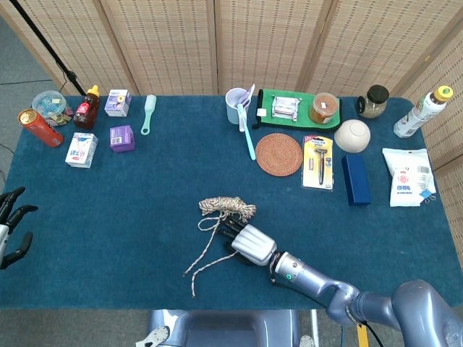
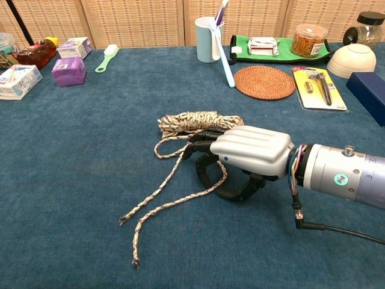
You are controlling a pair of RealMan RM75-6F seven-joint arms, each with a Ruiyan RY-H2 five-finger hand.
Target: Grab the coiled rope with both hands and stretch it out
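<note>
Right hand (image 2: 240,158), palm down on the blue table (image 1: 145,217), reaches into the near side of the coiled rope (image 2: 195,122); its dark fingers (image 2: 204,147) curl against the bundle and over a loop of cord, but whether they actually pinch it I cannot tell. The left hand (image 1: 11,224) sits at the table's far left edge, well apart from the rope, fingers spread and holding nothing. The rope itself lies near the middle of the table's front half, its coil bunched just beyond the right hand's fingertips, with two loose tails trailing toward the front edge. Farther back sit a green tray (image 1: 289,97), a round woven coaster (image 1: 278,154), a white bowl (image 1: 352,135) and a packaged razor (image 1: 318,163).
</note>
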